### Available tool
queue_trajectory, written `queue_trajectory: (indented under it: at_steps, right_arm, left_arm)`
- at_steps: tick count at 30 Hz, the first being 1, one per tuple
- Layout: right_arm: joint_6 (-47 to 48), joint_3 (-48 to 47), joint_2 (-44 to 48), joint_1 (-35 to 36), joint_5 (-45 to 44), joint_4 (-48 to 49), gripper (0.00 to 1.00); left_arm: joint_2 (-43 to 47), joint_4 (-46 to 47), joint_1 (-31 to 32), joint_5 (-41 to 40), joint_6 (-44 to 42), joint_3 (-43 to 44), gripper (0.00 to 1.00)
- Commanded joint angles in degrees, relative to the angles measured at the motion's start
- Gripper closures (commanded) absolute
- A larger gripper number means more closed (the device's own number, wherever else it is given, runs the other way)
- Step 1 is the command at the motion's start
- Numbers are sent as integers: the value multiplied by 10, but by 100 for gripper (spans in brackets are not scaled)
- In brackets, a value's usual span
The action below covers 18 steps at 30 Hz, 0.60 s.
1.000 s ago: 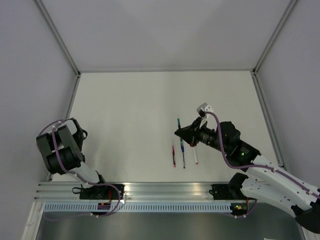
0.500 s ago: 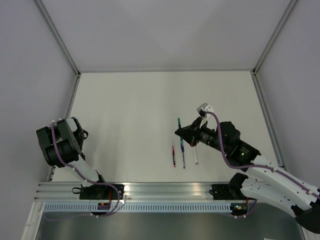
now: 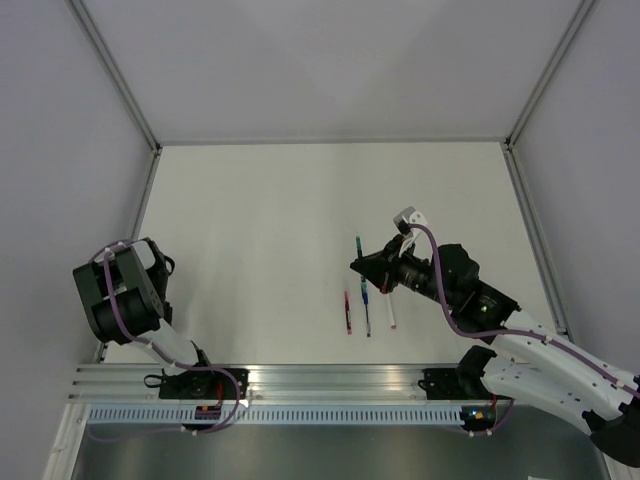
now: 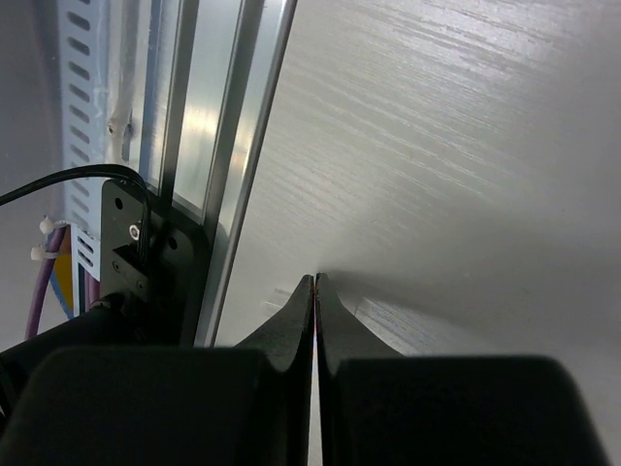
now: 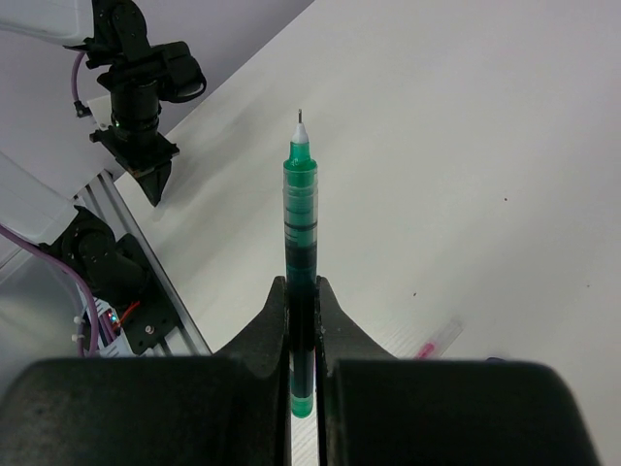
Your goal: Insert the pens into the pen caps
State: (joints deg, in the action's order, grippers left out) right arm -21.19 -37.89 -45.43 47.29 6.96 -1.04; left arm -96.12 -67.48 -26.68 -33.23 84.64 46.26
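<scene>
White worktop, grey walls. The green pen [image 5: 300,243] sits right of centre, clamped around its middle in the right gripper [image 5: 300,291], nib bare. Step, as I judge it: pen picked, cap not yet on. Next calls for lining nib with cap mouth. Red pen [image 3: 347,312], blue pen [image 3: 366,315] and white pen [image 3: 391,312] lie toward the near edge. The left gripper [image 4: 314,291] is closed on nothing by the left edge. Caps are too small to make out.

The bench [image 3: 280,200] lies open from the far edge to past its middle. Toward the near edge, right of centre, the red pen [image 3: 348,313], blue pen [image 3: 366,316] and white pen [image 3: 391,314] lie side by side, close to the right end effector [image 3: 360,266] gripping the green pen [image 3: 357,247]. The left arm [image 3: 120,295] fills the near-left corner.
</scene>
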Motion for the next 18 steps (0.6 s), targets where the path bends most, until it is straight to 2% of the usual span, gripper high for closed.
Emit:
queue_trajectory:
  at_steps: [1, 12, 16, 18]
  right_arm:
    - [2, 1, 9, 0, -9, 13, 100]
    - [-2, -1, 8, -1, -7, 17, 100]
    - [-3, 2, 10, -1, -5, 17, 100]
    - [-2, 2, 13, -1, -9, 15, 100]
  left_arm:
    - [27, 43, -3, 15, -45, -9, 98]
    - [38, 56, -2, 32, -90, -12, 98]
    - [65, 139, 3, 85, -154, -30, 98]
    - [65, 149, 6, 98, -173, -28, 98]
